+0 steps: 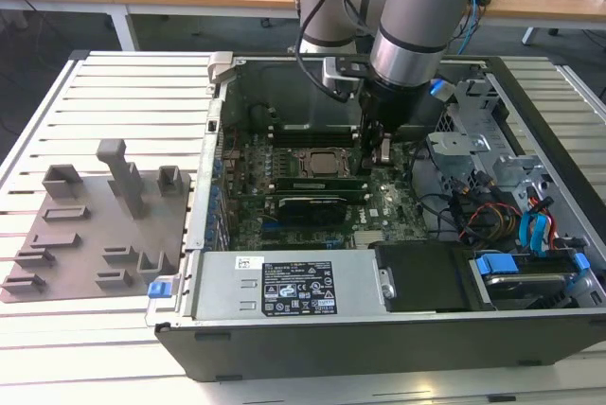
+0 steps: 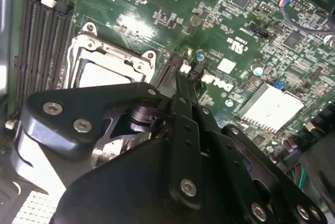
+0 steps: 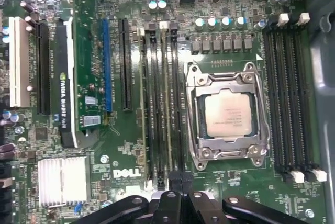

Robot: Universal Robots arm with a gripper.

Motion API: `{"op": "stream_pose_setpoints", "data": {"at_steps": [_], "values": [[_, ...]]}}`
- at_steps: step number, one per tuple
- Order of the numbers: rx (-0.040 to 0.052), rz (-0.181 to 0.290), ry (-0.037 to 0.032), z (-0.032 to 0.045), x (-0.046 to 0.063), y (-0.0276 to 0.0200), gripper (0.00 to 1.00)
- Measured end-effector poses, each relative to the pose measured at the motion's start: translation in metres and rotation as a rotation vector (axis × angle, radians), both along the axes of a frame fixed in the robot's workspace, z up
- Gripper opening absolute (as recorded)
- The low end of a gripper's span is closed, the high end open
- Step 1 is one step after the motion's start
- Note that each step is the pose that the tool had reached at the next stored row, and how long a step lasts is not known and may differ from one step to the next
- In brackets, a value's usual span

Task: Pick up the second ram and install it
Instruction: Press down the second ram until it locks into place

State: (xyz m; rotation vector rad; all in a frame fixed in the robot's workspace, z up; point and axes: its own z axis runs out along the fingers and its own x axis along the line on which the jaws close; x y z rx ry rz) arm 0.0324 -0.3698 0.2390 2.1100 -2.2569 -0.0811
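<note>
Gripper (image 3: 175, 182) is down inside the open computer case (image 1: 379, 339), its fingertips pressed together at the end of the memory slots. The second ram (image 3: 168, 103) sits upright in a slot directly ahead of the fingertips, its near end at the tips; they do not grip it. The CPU socket (image 3: 229, 115) lies just beside that slot bank, a black card (image 3: 64, 88) farther off on the other side.

Even bright light, glare on heatsink (image 2: 269, 106), slight softness.
</note>
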Motion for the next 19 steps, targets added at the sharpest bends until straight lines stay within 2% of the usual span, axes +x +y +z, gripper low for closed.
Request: {"op": "stream_pose_setpoints", "data": {"at_steps": [1,2,3,4,6,7,9,10,15,17,19], "values": [[-0.0001,0.0,0.0,-0.0013,0.0,-0.0027,0.1],[0.0039,0.0,0.0,-0.005,0.0,-0.0036,0.1],[0.0105,0.0,0.0,-0.0068,0.0,-0.0037,0.1],[0.0131,0.0,0.0,-0.0078,0.0,-0.0036,0.1],[0.014,0.0,0.0001,-0.0093,0.0,-0.0041,0.1],[0.0142,0.0,0.0,-0.0093,0.0,-0.0042,0.1],[0.0144,0.0,-0.0009,-0.0015,0.0,-0.0042,0.1],[0.0147,0.0,-0.0016,-0.0013,-0.004,-0.0042,0.1],[0.0144,0.0,-0.0064,-0.0022,-0.051,-0.0046,0.1],[0.0144,0.0,-0.0084,-0.0028,-0.073,-0.0049,0.1],[0.0149,0.0,-0.0094,-0.0032,-0.081,-0.005,0.1]]}}
